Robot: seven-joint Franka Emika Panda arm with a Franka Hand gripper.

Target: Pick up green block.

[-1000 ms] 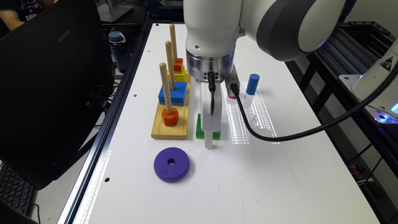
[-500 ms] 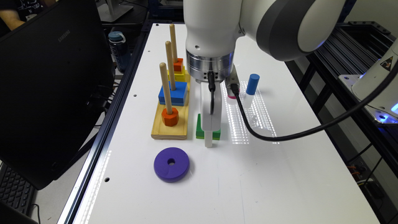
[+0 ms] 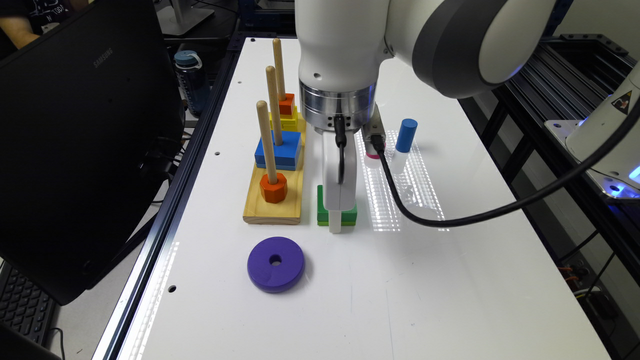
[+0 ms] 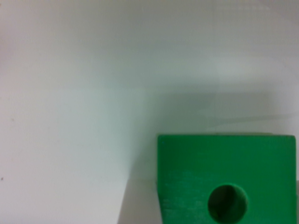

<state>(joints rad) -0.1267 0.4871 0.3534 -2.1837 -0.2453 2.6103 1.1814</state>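
At the exterior view's left stands the wooden peg board [image 3: 272, 210], with the purple ring [image 3: 275, 263] nearer on the white table [image 3: 450, 280]. Just right of the board lies the green block [image 3: 323, 210], flat, hole upward [image 4: 227, 203]. My gripper [image 3: 335, 227] is directly over it, arm vertical, wrist pointing straight down. Whether I have clamped it I cannot tell.

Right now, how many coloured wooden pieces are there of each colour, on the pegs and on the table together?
Orange: 2, the hexagonal nut and the small far block
Blue: 2, the square block and the cylinder
Yellow: 1, the block
Green: 1, the green block
Purple: 1, the disc
Pink: 1, the piece behind the gripper
Total: 8
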